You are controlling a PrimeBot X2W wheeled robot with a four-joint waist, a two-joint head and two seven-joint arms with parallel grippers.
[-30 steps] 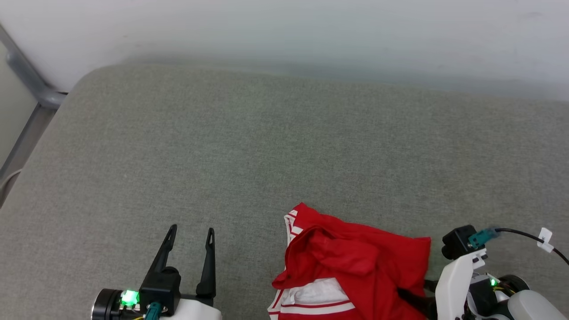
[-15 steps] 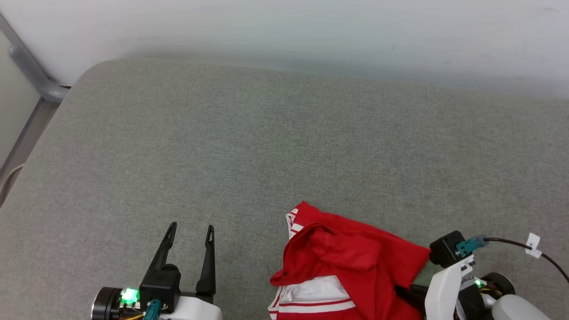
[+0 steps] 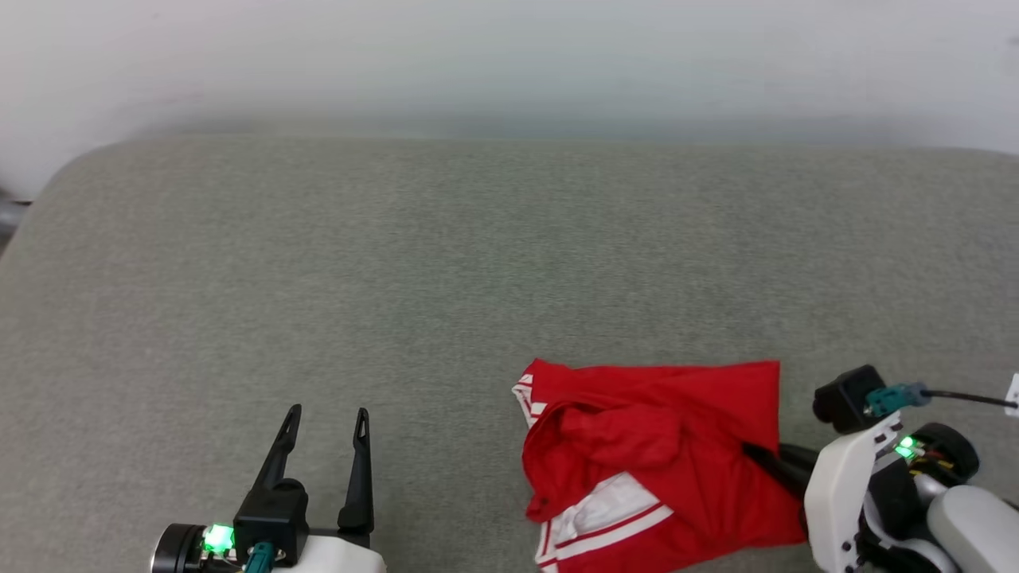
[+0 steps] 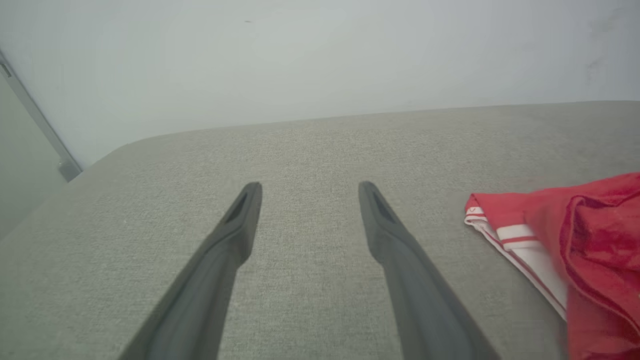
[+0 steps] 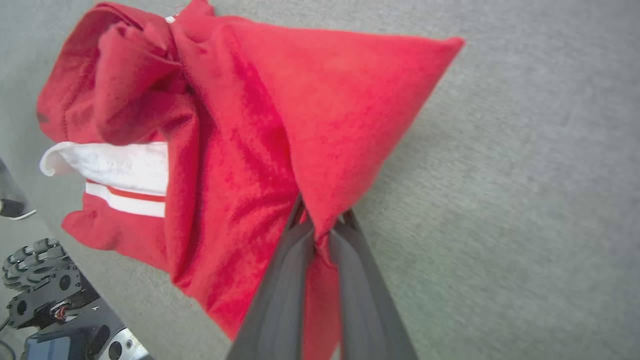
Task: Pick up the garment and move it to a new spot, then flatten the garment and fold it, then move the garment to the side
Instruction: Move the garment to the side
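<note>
Grey-green woven cushion [image 3: 478,263] (rounded far-left corner) against a pale wall [image 3: 509,56], grey rail [image 4: 67,169] beside

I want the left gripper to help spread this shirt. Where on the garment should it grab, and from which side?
Likely the striped-trim corner of the garment, which juts flat toward the open left gripper; approach from the robot's left, low over the cushion. The right gripper pinches the opposite edge.

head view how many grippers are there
2: left gripper at lower left, jaws open over the grey cushion; right gripper at lower right, jaws shut on the red jersey.
</note>
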